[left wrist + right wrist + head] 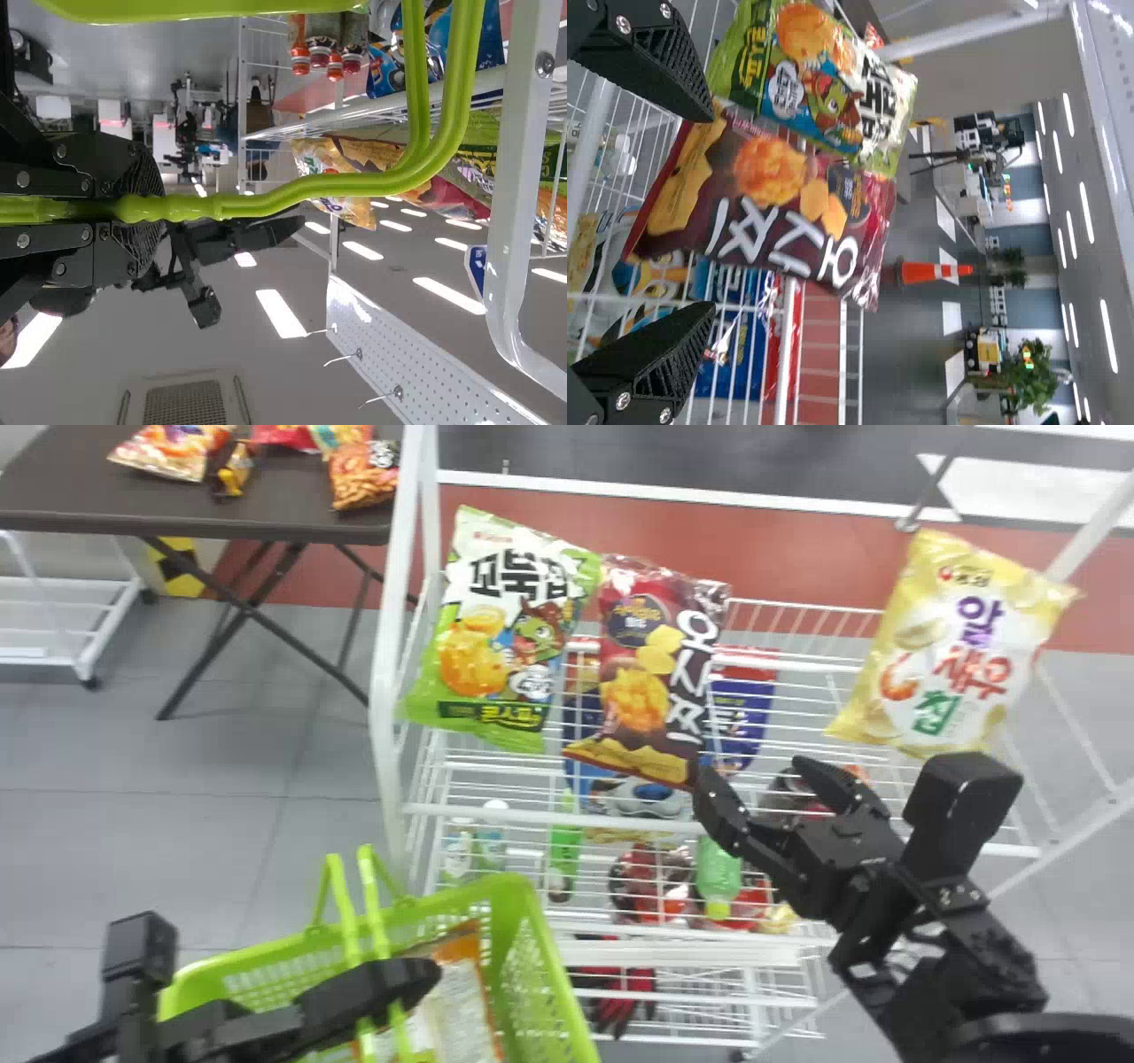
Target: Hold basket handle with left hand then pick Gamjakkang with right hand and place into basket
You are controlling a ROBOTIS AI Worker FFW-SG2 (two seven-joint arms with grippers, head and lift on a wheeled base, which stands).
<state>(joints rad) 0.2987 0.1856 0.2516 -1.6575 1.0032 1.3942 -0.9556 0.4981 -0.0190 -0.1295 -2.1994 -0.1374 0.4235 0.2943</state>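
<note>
Left gripper (400, 981) clamps green handle (310, 186); right gripper (751, 771) (jaws apart) near maroon bag (647, 682); orange-white bag (461, 1001) in basket (532, 957).

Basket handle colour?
Bright lime green, clearest in the left wrist view, where the left end effector grips it.

Open room lies right of the maroon bag (651, 664), but the green bag (505, 633) blocks its left.
</note>
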